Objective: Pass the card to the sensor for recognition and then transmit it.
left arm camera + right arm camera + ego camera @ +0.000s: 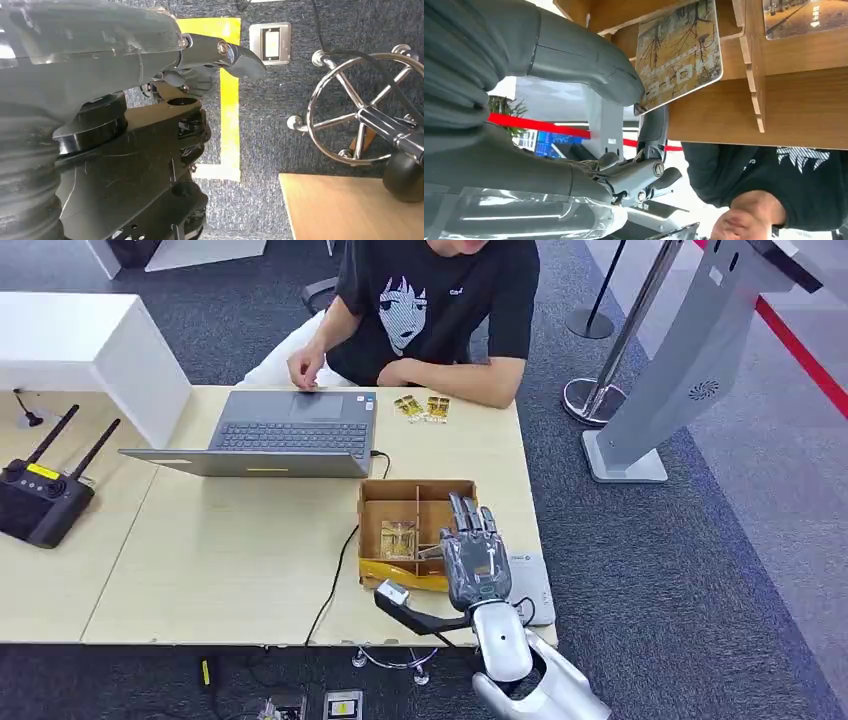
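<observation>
Table (250, 550) bearing a laptop (270, 435) and box (405, 502). Right hand (473, 555) over the box's right compartment, thumb and finger pinching a card (679, 52) printed "HOTEL", tilted edge-up. Left hand (210, 60) curled, empty.

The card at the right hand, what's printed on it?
The card shows a yellowish-brown picture of bare trees with white lettering, clearest in the right wrist view, at the right hand.
</observation>
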You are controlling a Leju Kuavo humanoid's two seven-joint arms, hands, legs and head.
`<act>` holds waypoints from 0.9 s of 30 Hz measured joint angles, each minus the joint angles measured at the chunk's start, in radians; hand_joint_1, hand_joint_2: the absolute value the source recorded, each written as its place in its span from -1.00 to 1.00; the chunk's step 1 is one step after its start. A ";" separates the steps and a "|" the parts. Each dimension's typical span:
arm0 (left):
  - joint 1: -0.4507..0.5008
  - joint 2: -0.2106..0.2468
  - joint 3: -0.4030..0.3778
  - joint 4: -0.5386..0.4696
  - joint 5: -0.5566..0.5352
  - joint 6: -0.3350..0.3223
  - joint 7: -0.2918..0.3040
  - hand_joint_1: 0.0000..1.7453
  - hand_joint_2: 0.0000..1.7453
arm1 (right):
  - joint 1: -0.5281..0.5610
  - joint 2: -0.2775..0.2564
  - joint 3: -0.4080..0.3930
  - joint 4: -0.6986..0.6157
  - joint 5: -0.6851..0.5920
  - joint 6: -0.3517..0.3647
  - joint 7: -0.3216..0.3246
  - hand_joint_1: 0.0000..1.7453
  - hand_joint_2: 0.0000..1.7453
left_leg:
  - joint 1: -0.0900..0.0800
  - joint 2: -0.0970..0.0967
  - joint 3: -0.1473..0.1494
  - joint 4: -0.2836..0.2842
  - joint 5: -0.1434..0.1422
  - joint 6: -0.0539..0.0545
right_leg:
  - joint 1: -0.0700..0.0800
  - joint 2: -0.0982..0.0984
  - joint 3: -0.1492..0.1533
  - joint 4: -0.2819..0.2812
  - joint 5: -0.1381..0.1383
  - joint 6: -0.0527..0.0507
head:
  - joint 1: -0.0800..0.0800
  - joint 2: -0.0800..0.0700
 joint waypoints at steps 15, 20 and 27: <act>0.000 0.000 0.000 0.000 -0.005 0.006 0.010 -1.00 1.00 | -0.012 0.003 -0.001 0.027 -0.044 -0.003 -0.010 1.00 1.00 | 0.000 0.000 0.000 0.000 0.000 0.000 | 0.000 0.000 0.000 0.000 0.000 0.000 | 0.000 0.000; 0.000 0.000 0.000 0.000 -0.005 0.011 0.010 -1.00 1.00 | -0.013 0.001 -0.010 0.018 -0.043 -0.067 0.001 1.00 1.00 | 0.000 0.000 0.000 0.000 0.000 0.000 | 0.000 0.000 0.000 0.000 0.000 0.000 | 0.000 0.000; 0.000 0.000 0.000 0.000 -0.004 0.012 0.010 -1.00 1.00 | -0.015 -0.005 -0.021 -0.014 -0.041 -0.074 0.001 1.00 1.00 | 0.000 0.000 0.000 0.000 0.000 0.000 | 0.000 0.000 0.000 0.000 0.000 0.000 | 0.000 0.000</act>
